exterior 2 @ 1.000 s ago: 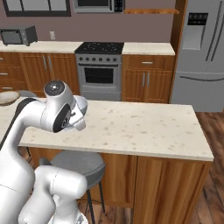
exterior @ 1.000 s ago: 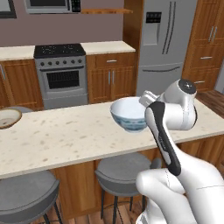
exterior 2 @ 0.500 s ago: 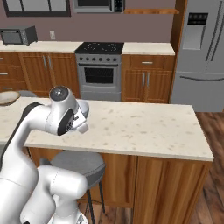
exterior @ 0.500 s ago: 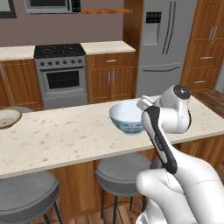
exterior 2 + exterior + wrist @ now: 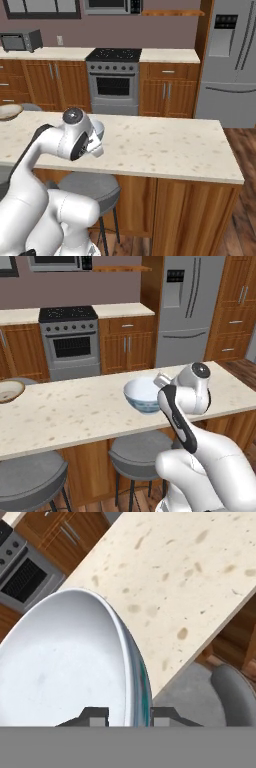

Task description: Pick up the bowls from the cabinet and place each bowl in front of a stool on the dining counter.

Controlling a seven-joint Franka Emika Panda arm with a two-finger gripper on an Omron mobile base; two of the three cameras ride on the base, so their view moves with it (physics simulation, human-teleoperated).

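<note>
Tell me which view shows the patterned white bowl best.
The left base view: most of the bowl shows side-on above the dining counter, pattern visible. The hand view shows only its inside, a strip of its outside and its rim, pinched by the tool. In the right base view the arm hides it.

Two bowls are on show: one deeper white bowl with a blue-green painted pattern (image 5: pixel 143 395) near the middle of the view, over the long beige speckled stone dining counter (image 5: pixel 75 411), and one wide shallow cream bowl with a tan rim (image 5: pixel 9 391) at 9 o'clock on that top. Three low-backed stools with round grey padded seats: one (image 5: pixel 140 451) at 6 o'clock below the counter edge, one (image 5: pixel 30 481) at 7 o'clock, one behind the counter. One dining counter.
</note>
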